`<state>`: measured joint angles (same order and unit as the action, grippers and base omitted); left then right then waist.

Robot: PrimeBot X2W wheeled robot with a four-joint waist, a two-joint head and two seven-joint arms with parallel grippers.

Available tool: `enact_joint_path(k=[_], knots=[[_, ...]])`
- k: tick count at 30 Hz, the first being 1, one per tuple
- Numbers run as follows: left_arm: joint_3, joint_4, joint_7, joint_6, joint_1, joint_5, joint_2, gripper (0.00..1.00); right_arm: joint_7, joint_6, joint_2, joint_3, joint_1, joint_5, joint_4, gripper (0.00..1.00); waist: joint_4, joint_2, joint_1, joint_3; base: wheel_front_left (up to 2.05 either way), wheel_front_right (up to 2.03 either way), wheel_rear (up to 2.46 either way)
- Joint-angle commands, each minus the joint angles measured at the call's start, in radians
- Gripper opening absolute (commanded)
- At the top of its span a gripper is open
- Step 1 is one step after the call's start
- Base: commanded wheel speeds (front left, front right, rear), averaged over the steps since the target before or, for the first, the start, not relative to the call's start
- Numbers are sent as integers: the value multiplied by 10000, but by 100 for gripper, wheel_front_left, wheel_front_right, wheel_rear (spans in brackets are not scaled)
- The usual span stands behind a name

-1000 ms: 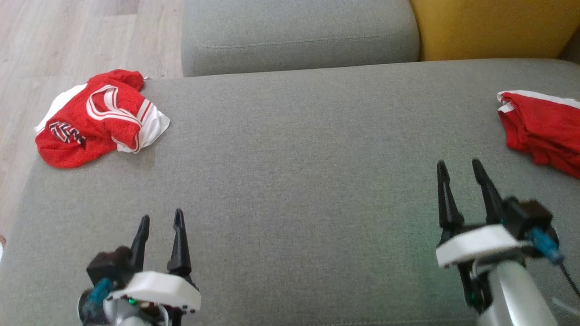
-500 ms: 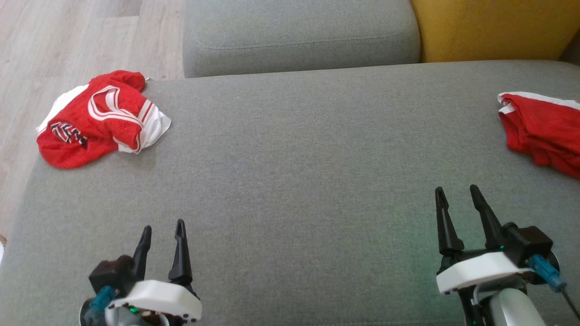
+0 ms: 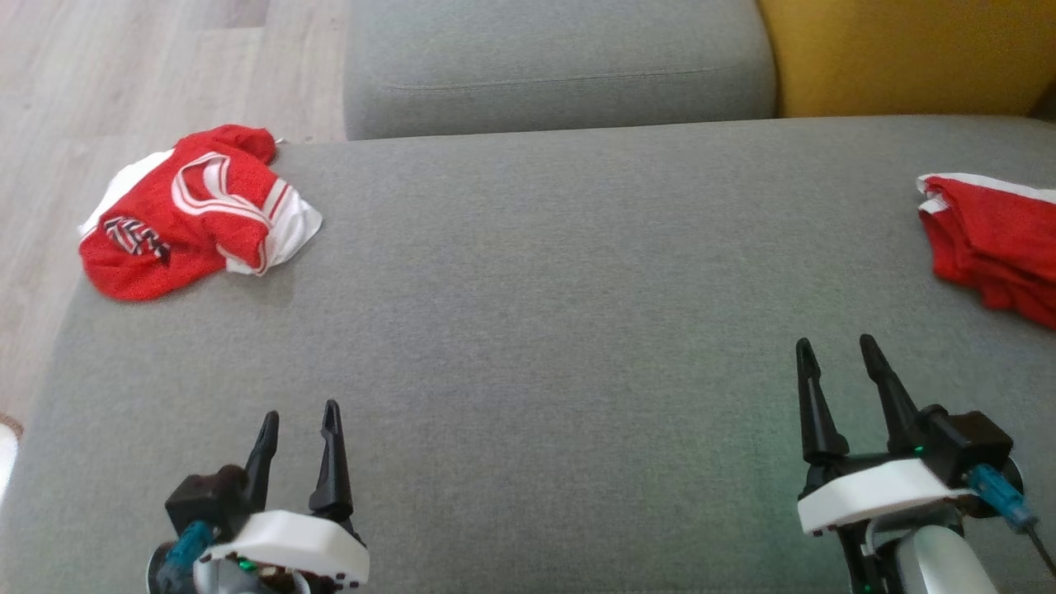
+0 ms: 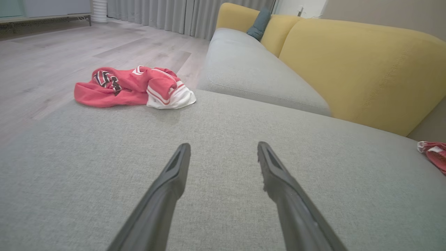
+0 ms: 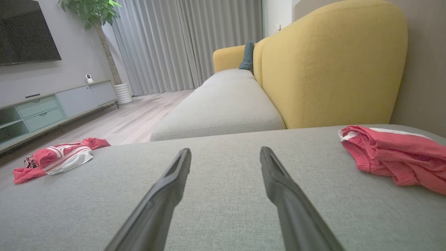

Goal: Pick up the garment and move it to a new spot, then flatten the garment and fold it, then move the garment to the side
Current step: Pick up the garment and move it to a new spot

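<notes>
A crumpled red and white garment [image 3: 186, 219] with a dark logo lies at the far left corner of the grey cushion [image 3: 536, 289], partly over its edge. It also shows in the left wrist view [image 4: 129, 87] and the right wrist view [image 5: 59, 157]. A second red garment [image 3: 994, 243] with white trim lies folded at the right edge [image 5: 393, 153]. My left gripper [image 3: 301, 412] hovers open near the front left, well short of the crumpled garment [image 4: 223, 145]. My right gripper [image 3: 836, 342] is open at the front right, left of the second garment [image 5: 225, 150]. Both hold nothing.
Behind the wide grey cushion are another grey seat cushion [image 3: 561, 66] and a yellow backrest [image 3: 907, 54]. Wooden floor [image 3: 124, 74] drops away past the cushion's left edge. A TV cabinet [image 5: 52, 108] and a potted plant [image 5: 94, 14] stand across the room.
My right gripper has drawn back toward the near edge of the cushion. The head camera has shifted slightly, so the whole scene sits a bit further right. Both garments lie as before.
</notes>
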<state>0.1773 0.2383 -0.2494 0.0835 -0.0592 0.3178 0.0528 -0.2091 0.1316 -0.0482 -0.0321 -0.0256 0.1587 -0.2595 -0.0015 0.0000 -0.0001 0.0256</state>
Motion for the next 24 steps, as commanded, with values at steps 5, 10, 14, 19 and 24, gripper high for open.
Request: enact_joint_path(k=[5,10,14,19,24], knots=[[-283,-297,-124,-66,518,-122,-20,100,-126,-9,-20,-112,-44,46,550,100,729,0,1,3,0,0,0],[-272,-292,-124,-67,566,-178,-9,100,-175,-9,-20,-193,90,196,588,100,2096,0,1,67,0,0,0],[-484,-353,-124,-38,557,-205,89,100,-226,-9,-20,-432,31,362,568,100,3162,0,1,115,0,0,0],[-653,-469,-124,-10,456,-212,147,100,-296,-9,-20,-628,7,473,542,100,4228,0,1,167,0,0,0],[-714,-540,-124,-23,343,-202,180,100,-334,-9,-20,-673,3,472,536,100,4919,0,1,186,0,0,0]])
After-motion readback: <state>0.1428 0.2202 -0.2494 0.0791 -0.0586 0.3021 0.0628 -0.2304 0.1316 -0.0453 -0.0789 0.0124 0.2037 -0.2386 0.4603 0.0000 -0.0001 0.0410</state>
